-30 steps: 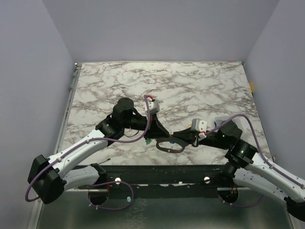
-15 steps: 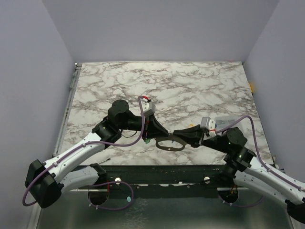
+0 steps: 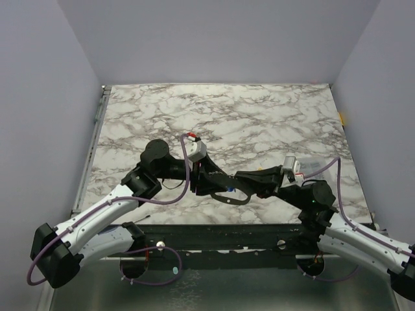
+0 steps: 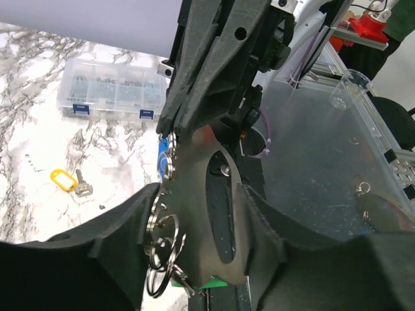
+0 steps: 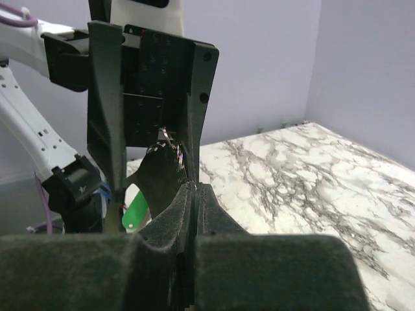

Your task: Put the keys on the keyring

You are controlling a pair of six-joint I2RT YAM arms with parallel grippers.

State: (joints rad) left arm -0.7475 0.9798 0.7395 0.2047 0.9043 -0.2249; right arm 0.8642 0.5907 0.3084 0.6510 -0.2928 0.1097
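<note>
A clear parts box [image 4: 110, 91] lies on the marble table [image 3: 259, 116].

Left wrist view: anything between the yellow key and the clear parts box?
Nothing. The left wrist view shows only bare marble table between the yellow key and the clear parts box; the key lies flat, apart from the box.

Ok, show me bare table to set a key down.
Bare: the far half of the table, from the back wall to the arms. Crowded: near centre, where left claw and right claw meet at the keyring, with the clear box and yellow key nearby.
</note>
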